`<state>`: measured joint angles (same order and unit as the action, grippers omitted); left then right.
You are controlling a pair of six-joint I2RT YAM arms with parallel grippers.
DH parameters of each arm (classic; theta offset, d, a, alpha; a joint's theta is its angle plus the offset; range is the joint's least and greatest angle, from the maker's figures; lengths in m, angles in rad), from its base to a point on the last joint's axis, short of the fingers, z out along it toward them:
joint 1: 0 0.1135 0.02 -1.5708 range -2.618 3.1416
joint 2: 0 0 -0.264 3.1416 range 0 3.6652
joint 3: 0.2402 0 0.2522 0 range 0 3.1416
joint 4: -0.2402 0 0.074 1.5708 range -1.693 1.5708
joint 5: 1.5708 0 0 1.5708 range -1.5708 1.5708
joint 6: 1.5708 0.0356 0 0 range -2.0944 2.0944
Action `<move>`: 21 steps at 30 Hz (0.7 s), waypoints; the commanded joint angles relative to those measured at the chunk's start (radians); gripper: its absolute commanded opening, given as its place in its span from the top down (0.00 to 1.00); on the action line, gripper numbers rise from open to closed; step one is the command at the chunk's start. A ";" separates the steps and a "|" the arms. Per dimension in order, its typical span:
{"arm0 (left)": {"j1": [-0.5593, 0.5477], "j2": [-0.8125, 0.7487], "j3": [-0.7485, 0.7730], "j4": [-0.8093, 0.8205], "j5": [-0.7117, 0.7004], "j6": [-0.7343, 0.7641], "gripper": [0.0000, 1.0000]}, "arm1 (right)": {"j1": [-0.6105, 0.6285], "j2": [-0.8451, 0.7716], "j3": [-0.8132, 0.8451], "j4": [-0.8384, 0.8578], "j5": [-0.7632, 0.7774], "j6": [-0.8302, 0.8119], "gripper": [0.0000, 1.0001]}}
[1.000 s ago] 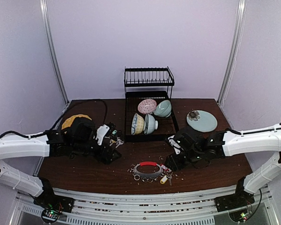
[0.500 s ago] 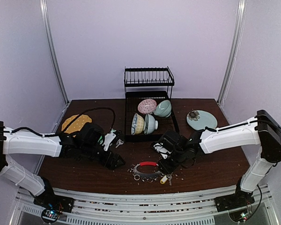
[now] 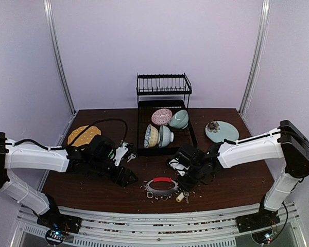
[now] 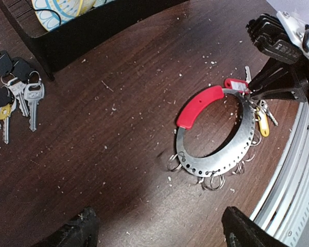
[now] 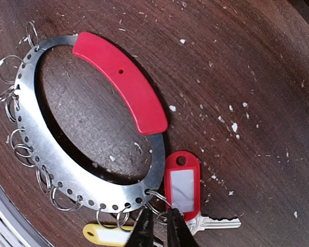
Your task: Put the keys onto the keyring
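Observation:
The keyring (image 3: 161, 186) lies flat near the table's front, a silver band (image 5: 46, 149) with a red sleeve (image 4: 198, 105) and several small split rings. A red-tagged key (image 5: 182, 188) and a yellow-tagged key (image 5: 100, 232) hang on its right side. My right gripper (image 5: 159, 216) is shut on a small split ring beside the red tag, and its black fingers (image 4: 270, 85) show at the ring's right edge. My left gripper (image 4: 162, 231) hovers open just left of the keyring (image 4: 221, 162), holding nothing. A loose bunch of keys (image 4: 15, 98) lies near the rack's corner (image 3: 127, 154).
A black dish rack (image 3: 165, 118) with several bowls stands behind the keyring. A teal plate (image 3: 221, 132) lies at the back right and a yellow mat (image 3: 82, 135) at the back left. The table's front rail (image 4: 293, 180) runs close to the ring.
My right gripper has come in toward the keyring's right side and shut on a split ring there. My left arm has swung in toward the ring, its gripper still open.

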<state>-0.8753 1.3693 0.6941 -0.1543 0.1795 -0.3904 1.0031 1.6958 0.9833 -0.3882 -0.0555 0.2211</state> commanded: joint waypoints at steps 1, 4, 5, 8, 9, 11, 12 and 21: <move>0.001 0.007 0.027 0.039 0.002 0.012 0.14 | -0.003 0.012 0.024 -0.025 -0.002 -0.023 0.92; 0.001 0.009 0.030 0.036 -0.004 0.021 0.14 | -0.003 0.009 0.039 -0.036 -0.007 -0.047 1.00; 0.001 0.010 0.032 0.034 -0.002 0.024 0.14 | -0.004 0.005 0.047 -0.043 0.000 -0.059 1.00; 0.001 0.010 0.044 0.032 0.015 0.029 0.14 | -0.002 -0.018 0.071 -0.071 0.041 -0.100 1.00; 0.000 0.008 0.046 0.034 0.023 0.030 0.14 | 0.001 -0.029 0.081 -0.081 0.059 -0.120 1.00; 0.001 -0.001 0.046 0.047 0.040 0.035 0.14 | 0.022 -0.057 0.098 -0.093 0.095 -0.173 1.00; 0.001 -0.007 0.044 0.063 0.050 0.037 0.14 | 0.036 -0.083 0.107 -0.097 0.116 -0.206 1.00; 0.001 -0.013 0.041 0.083 0.056 0.038 0.14 | 0.059 -0.187 0.091 -0.111 0.138 -0.308 0.77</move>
<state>-0.8753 1.3682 0.7143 -0.1127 0.2218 -0.3683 1.0767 1.5219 1.0847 -0.4591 0.0715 -0.0418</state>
